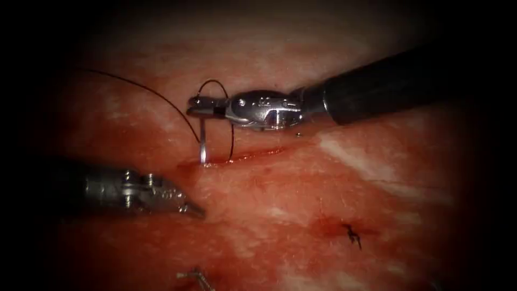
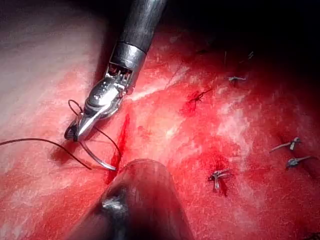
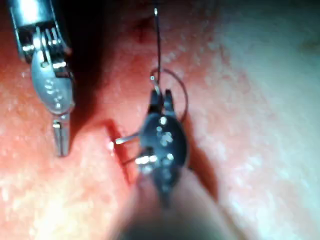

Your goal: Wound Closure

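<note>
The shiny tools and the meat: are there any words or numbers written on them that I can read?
None: no words, numbers or signs can be read.
The right tool, jaws shut on the needle near its thread end, bears only small round rivets.
The left tool, holding nothing, jaws shut, is bare metal too.
The tissue, where the needle's tip stands at the cut, carries only thread.

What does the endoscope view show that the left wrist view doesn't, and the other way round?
Endoscope view: the left tool at its tip, jaws shut, holding nothing, below and left of the cut's left end.

Left wrist view: the needle's curve seen side-on, and more cut thread ends scattered over the tissue.

Both: the right tool shut on the needle near its thread end, with the needle tip down at the cut's left end. Whether it is in the tissue is unclear. The thread trails left.
</note>
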Controlling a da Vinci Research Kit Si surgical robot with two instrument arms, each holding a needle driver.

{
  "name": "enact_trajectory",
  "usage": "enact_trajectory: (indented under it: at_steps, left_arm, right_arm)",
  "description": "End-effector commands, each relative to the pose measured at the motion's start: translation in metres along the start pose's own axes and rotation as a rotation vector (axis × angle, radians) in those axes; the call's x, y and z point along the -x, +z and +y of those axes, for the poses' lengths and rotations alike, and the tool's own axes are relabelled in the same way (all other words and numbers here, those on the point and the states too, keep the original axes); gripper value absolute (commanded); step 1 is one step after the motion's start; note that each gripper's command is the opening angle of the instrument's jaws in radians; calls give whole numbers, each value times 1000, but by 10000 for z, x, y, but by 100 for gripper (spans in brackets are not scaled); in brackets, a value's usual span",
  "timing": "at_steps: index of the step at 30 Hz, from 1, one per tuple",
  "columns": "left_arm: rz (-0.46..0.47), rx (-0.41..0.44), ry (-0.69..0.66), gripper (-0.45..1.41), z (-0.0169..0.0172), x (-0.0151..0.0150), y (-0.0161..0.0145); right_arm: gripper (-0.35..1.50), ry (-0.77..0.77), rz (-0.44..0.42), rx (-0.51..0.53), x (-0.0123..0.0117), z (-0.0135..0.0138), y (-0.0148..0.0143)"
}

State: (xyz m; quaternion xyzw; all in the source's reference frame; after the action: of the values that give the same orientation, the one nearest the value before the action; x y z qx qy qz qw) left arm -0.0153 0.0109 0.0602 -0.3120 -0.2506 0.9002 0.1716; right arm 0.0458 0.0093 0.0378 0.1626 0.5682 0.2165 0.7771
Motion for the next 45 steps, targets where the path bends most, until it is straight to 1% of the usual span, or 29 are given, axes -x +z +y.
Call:
enact_trajectory:
  at_steps: [1,5,14,16,25,27,36,45]
  left_arm:
    - [-3,1,1,-35,1,3,11]
    - [-3,5,7,-35,0,10,7]
    - [-3,15,22,-37,-3,20,0]
    - [-4,13,18,-37,-4,23,0]
    - [-14,17,6,-37,-15,32,6]
    - [-17,17,5,-35,-19,37,9]
    - [-20,19,0,-35,-19,38,8]
    - [-20,21,2,-35,-19,40,6]
  right_arm:
    - [-35,39,-6,-5,5,-3,7]
    - [-35,150,-38,-16,8,-7,8]
    - [-35,213,-81,-71,11,-12,10]
    - [-35,258,-83,-79,13,-13,11]
    - [-35,329,-82,-92,12,-13,10]
    - [-35,370,-76,-102,12,-15,10]
    - [-35,456,-80,-114,13,-18,11]
    - [-35,516,-87,-157,17,-27,13]
